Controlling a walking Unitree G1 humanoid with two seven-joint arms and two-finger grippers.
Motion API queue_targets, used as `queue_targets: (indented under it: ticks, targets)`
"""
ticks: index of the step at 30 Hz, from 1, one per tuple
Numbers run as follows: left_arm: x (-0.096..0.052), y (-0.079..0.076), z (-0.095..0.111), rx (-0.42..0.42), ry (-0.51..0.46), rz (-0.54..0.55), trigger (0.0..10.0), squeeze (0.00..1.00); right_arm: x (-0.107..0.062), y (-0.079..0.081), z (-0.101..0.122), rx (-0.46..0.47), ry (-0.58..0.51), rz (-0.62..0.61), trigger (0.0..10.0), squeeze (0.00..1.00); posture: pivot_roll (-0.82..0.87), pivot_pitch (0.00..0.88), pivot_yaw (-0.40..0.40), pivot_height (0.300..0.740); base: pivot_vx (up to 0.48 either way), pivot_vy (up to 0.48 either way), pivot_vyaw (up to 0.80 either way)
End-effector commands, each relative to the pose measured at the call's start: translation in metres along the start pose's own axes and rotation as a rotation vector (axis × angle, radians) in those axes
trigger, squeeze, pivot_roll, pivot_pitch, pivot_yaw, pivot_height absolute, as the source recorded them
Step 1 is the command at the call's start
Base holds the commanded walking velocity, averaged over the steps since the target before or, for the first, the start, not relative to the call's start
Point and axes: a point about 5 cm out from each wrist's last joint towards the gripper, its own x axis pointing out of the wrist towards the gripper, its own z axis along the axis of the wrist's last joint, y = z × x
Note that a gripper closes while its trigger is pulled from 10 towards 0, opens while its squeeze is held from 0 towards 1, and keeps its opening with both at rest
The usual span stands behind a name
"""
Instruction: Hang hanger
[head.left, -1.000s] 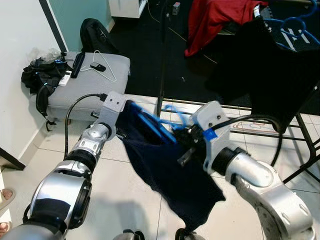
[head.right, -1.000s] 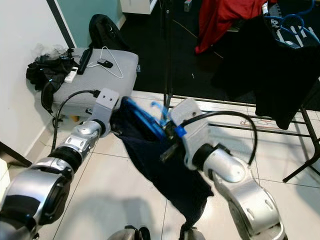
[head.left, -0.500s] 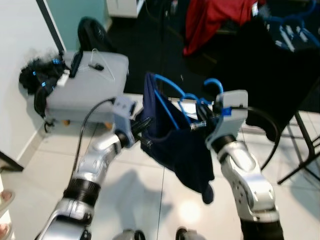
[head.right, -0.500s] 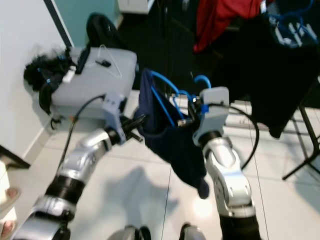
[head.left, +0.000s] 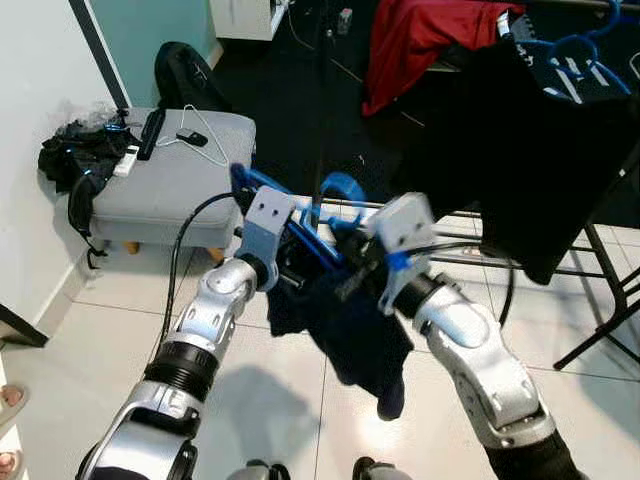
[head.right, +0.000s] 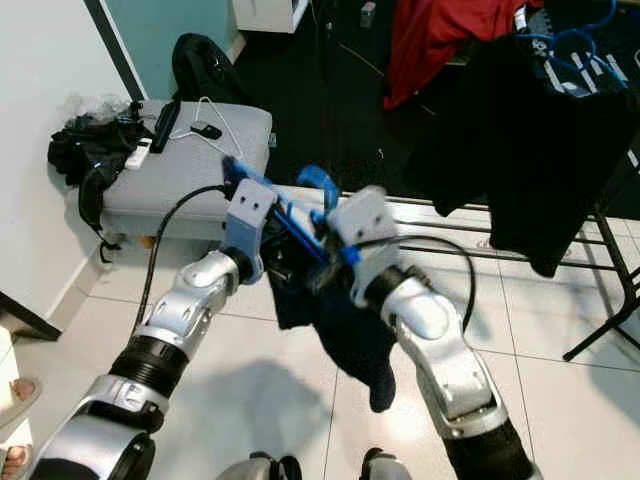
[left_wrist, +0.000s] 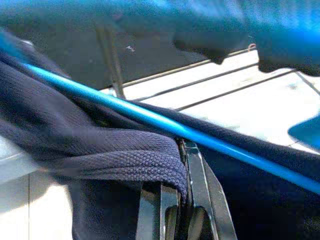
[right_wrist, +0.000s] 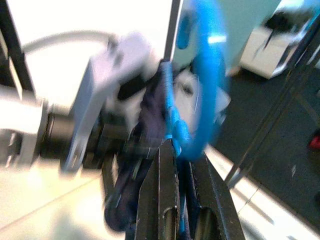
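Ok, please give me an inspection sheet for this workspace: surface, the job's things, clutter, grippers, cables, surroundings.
Surface: white tiled floor.
Job's things: blue hanger carrying a dark navy garment, held in the air between both arms; black drying rack on the right, not yet reached.
Clutter: grey ottoman with a white wire hanger and small devices; black bag beside it.
Grippers: left gripper shut on the garment's edge; right gripper shut on the hanger near its hook.
Cables: black cable looping at the left wrist.
Surroundings: red cloth and dark clothes on the rack.
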Motion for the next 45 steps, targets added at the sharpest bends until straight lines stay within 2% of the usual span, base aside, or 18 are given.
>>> queue_targets:
  ticks: [1, 4, 6, 7, 9, 12, 14, 16, 17, 19, 21, 22, 23, 24, 30, 33, 36, 45]
  targets:
    - [-0.001, 0.01, 0.003, 0.019, 0.01, 0.046, 0.0, 0.0, -0.004, 0.001, -0.023, 0.024, 0.116, -0.024, 10.0, 0.0, -0.05, 0.219, 0.026, 0.74, 0.0, 0.0, 0.0]
    - [-0.004, 0.015, 0.004, 0.021, 0.023, 0.073, 0.0, 0.0, -0.008, -0.003, -0.037, 0.058, 0.169, -0.073, 10.0, 0.0, -0.05, 0.219, 0.026, 0.74, 0.0, 0.0, 0.0]
    - [-0.009, 0.022, -0.003, 0.013, 0.06, 0.118, 0.0, 0.0, -0.009, -0.013, -0.046, 0.129, 0.179, -0.181, 10.0, 0.0, -0.04, 0.219, 0.029, 0.74, 0.0, 0.0, 0.0]
    - [-0.017, 0.041, -0.012, -0.037, 0.084, 0.24, 0.0, 0.0, -0.011, -0.028, -0.048, 0.243, 0.127, -0.337, 10.0, 0.0, -0.05, 0.219, 0.029, 0.74, 0.0, 0.0, 0.0]
    - [-0.017, 0.041, -0.012, -0.037, 0.084, 0.24, 0.0, 0.0, -0.011, -0.028, -0.048, 0.243, 0.127, -0.337, 10.0, 0.0, -0.05, 0.219, 0.029, 0.74, 0.0, 0.0, 0.0]
    - [-0.04, 0.08, -0.034, -0.042, 0.156, 0.453, 0.0, 0.0, -0.019, -0.046, -0.057, 0.364, 0.106, -0.506, 10.0, 0.0, -0.04, 0.219, 0.023, 0.74, 0.0, 0.0, 0.0]
    - [-0.052, 0.095, -0.046, -0.025, 0.203, 0.509, 0.0, 0.0, -0.02, -0.046, -0.062, 0.378, 0.129, -0.493, 10.0, 0.0, -0.04, 0.223, 0.015, 0.74, 0.0, 0.0, 0.0]
    - [-0.066, 0.106, -0.067, 0.021, 0.306, 0.533, 0.0, 0.0, -0.02, -0.027, -0.079, 0.366, 0.288, -0.302, 10.0, 0.0, -0.04, 0.223, 0.011, 0.74, 0.0, 0.0, 0.0]
    - [-0.066, 0.106, -0.067, 0.021, 0.306, 0.533, 0.0, 0.0, -0.02, -0.027, -0.079, 0.366, 0.288, -0.302, 10.0, 0.0, -0.04, 0.223, 0.011, 0.74, 0.0, 0.0, 0.0]
    - [-0.074, 0.101, -0.086, 0.007, 0.384, 0.505, 0.9, 0.0, -0.023, -0.005, -0.1, 0.308, 0.458, -0.099, 10.0, 0.0, -0.03, 0.211, 0.004, 0.74, 0.0, 0.0, 0.0]
    - [-0.075, 0.098, -0.09, -0.006, 0.398, 0.491, 0.9, 0.0, -0.023, -0.001, -0.105, 0.297, 0.489, -0.071, 10.0, 0.0, -0.03, 0.211, 0.004, 0.74, 0.0, 0.0, 0.0]
    - [-0.074, 0.093, -0.094, -0.032, 0.402, 0.461, 3.3, 0.0, -0.021, -0.002, -0.109, 0.344, 0.498, -0.103, 10.0, 0.0, -0.03, 0.212, 0.002, 0.74, 0.0, 0.0, 0.0]
    - [-0.074, 0.093, -0.094, -0.032, 0.402, 0.461, 3.3, 0.0, -0.021, -0.002, -0.109, 0.344, 0.498, -0.103, 10.0, 0.0, -0.03, 0.212, 0.002, 0.74, 0.0, 0.0, 0.0]
    - [-0.071, 0.085, -0.097, -0.041, 0.395, 0.428, 10.0, 0.0, -0.015, -0.005, -0.116, 0.4, 0.509, -0.165, 10.0, 0.0, -0.04, 0.212, 0.001, 0.74, 0.0, 0.0, 0.0]
    - [-0.062, 0.063, -0.11, -0.105, 0.434, 0.366, 10.0, 0.0, 0.005, -0.007, -0.14, 0.405, 0.592, -0.255, 10.0, 0.0, -0.04, 0.223, -0.001, 0.74, 0.0, 0.0, 0.0]
    - [-0.059, 0.043, -0.127, -0.122, 0.523, 0.315, 10.0, 0.0, 0.021, 0.008, -0.154, 0.317, 0.667, -0.199, 10.0, 0.0, -0.04, 0.237, -0.016, 0.74, 0.0, 0.0, 0.0]
    - [-0.068, 0.032, -0.144, -0.112, 0.585, 0.309, 10.0, 0.0, 0.015, 0.023, -0.166, 0.272, 0.718, -0.137, 10.0, 0.0, -0.03, 0.26, -0.035, 0.74, 0.0, 0.0, 0.0]
    - [-0.09, 0.016, -0.17, -0.114, 0.613, 0.296, 10.0, 0.0, -0.005, 0.033, -0.182, 0.239, 0.726, -0.153, 10.0, 0.0, -0.04, 0.26, -0.04, 0.74, 0.0, 0.0, 0.0]
